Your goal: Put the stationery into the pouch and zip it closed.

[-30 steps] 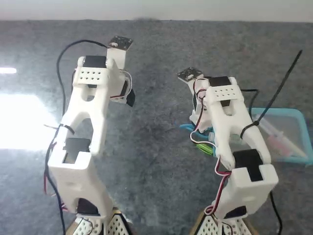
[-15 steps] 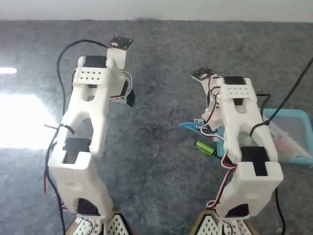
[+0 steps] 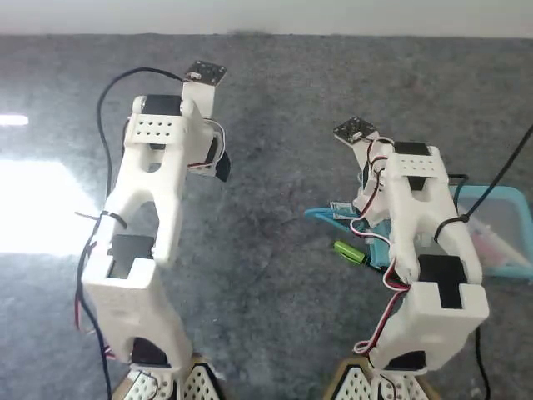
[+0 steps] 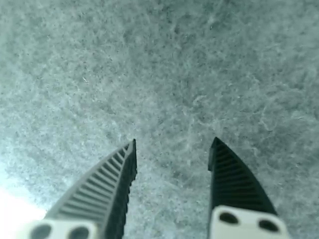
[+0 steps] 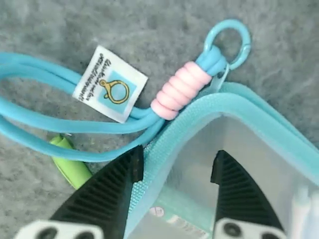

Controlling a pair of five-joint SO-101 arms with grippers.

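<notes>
The right gripper [image 5: 177, 157] is held open over a corner of the pouch [image 5: 199, 107], with nothing gripped. The left gripper [image 4: 172, 149] is held open and empty, far from the pouch.

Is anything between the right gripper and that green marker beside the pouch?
Yes. The pouch's blue strap seems to lie across one end of the green marker, and the open right gripper sits over the pouch corner beside it.

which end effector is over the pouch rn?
The right end effector: open, over the teal corner of the pouch by the pink-beaded strap. The left end effector hangs open over grey table.
</notes>
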